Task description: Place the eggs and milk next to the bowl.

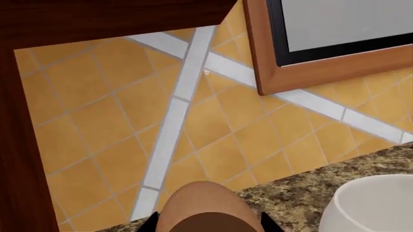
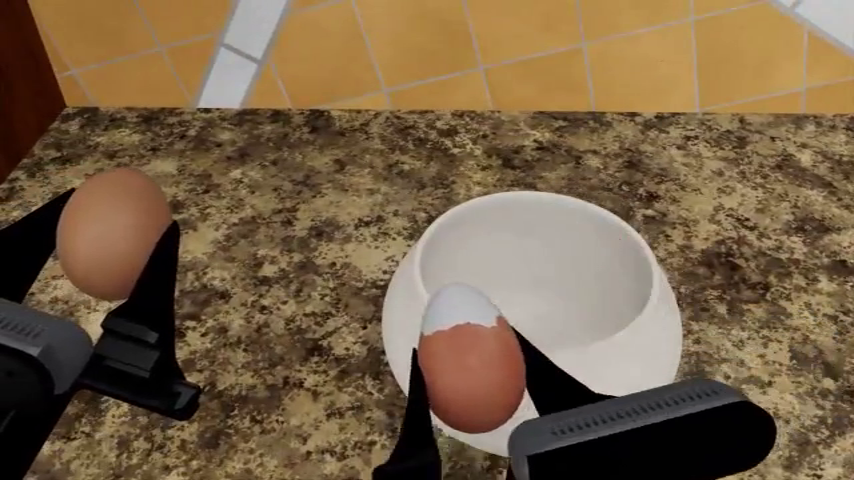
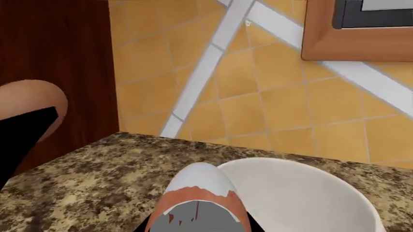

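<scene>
Fingers [image 2: 158, 290] of the left arm grip the plain tan egg [image 2: 112, 232]; those of the right arm [image 2: 541, 375] grip the reddish egg [image 2: 470, 362], white tip pointing away from the robot. Both eggs stand with their long axis along the fingers, above the bench [image 2: 320, 190]. The reddish egg hangs at the near left rim of the bowl [image 2: 574, 270], so I judge it must move left before lowering. The tan egg is well apart, further left. The milk is not in view, and no writing can be read.
</scene>
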Tool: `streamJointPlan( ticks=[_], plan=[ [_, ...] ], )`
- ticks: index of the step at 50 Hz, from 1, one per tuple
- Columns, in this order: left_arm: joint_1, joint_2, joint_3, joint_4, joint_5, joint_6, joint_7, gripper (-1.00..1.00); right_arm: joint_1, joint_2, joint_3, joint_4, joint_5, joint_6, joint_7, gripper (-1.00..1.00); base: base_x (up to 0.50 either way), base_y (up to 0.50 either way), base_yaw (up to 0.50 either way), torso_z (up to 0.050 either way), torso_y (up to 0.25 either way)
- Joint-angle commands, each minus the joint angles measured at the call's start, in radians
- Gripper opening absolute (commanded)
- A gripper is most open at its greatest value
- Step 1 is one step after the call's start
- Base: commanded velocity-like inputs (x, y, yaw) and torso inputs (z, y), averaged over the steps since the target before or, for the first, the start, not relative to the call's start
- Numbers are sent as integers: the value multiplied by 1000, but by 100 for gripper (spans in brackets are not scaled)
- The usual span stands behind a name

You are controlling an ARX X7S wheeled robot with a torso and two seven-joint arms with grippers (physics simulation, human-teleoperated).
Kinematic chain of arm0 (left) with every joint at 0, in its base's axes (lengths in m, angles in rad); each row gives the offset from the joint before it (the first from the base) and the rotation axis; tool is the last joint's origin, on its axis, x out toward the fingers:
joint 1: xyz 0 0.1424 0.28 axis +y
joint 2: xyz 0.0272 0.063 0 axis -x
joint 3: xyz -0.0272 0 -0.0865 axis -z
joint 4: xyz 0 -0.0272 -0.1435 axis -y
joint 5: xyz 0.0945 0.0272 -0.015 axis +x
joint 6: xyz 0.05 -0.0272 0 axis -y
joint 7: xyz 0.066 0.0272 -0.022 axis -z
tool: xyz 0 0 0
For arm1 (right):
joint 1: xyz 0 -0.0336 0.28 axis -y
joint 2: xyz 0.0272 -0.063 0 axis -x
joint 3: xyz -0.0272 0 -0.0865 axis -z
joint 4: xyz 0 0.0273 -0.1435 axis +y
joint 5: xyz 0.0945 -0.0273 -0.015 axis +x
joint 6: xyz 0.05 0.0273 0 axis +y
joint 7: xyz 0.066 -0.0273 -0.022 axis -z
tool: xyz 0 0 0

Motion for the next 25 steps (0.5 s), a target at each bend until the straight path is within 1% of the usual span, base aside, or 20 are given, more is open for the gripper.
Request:
streamJointPlan(
  ticks=[1, 9, 25],
  plan=[
    [2, 20, -22, -31, 18, 50, -1, -100, -25, -34, 16, -29, 40, 27, -21, -100, 0, 0, 0, 0, 0],
    [16, 13, -32, -18, 15, 57, -8, -100, -47, -61, 11, -13, 73, 5, -30, -100, 0, 0, 0, 0, 0],
    [30, 6, -41, -13, 16, 72, -13, -100, -56, -80, -31, 32, 41, -12, -61, -100, 0, 0, 0, 0, 0]
  ],
)
